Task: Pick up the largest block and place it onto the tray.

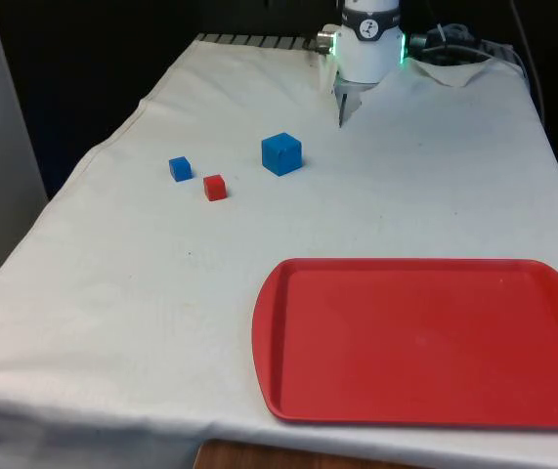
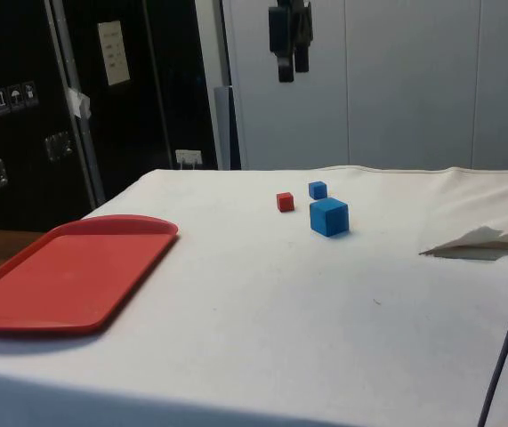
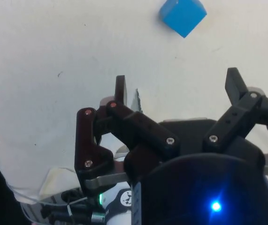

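Your gripper (image 3: 176, 86) hangs high over the table's (image 1: 112, 293) far end with its fingers (image 3: 120, 89) spread wide and nothing between them; the big blue block (image 1: 281, 154) sits on the cloth toward the far end, near the middle of the table's width, well apart from the gripper; a small red block (image 1: 215, 187) and a small blue block (image 1: 180, 168) lie just beside it, toward the front view's left edge; your red tray (image 1: 288, 391) rests empty at the near edge, toward the front view's right corner.
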`<state>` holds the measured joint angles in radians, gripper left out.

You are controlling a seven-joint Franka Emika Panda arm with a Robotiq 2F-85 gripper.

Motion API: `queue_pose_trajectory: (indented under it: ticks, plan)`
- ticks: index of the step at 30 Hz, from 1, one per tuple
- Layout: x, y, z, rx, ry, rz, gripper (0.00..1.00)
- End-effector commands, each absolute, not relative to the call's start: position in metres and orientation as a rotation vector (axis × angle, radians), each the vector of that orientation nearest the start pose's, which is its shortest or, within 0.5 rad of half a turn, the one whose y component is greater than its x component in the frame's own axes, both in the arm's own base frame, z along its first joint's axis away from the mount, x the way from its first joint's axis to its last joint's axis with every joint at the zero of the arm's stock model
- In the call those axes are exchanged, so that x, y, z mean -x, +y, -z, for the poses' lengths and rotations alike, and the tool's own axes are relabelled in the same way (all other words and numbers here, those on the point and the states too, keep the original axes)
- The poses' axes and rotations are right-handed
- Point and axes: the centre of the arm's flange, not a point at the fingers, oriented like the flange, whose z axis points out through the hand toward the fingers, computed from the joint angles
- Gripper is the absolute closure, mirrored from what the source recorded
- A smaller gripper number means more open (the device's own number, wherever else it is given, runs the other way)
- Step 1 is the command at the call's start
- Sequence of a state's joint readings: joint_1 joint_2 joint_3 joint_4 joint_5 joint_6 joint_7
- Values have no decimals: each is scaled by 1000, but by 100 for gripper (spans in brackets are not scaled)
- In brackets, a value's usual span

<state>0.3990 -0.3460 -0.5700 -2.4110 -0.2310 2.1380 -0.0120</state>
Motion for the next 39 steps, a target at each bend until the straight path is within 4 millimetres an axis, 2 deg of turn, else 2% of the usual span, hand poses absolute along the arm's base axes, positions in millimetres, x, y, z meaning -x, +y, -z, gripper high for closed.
queue_pose_trajectory:
  ticks: [1, 9, 10, 18, 19, 25, 39]
  plan:
    - [-438, -92, -418, 3161, 19, 61, 0]
    - [-424, -91, -382, 3147, 6, 45, 0]
    - [-425, -90, -384, 3141, 9, 32, 0]
    - [-410, -90, -351, 3140, -18, 31, 0]
    - [-412, -89, -356, 3132, -11, 20, 0]
    - [-406, -89, -329, 3137, -43, 40, 0]
    - [-408, -88, -302, 3159, -180, 53, 0]
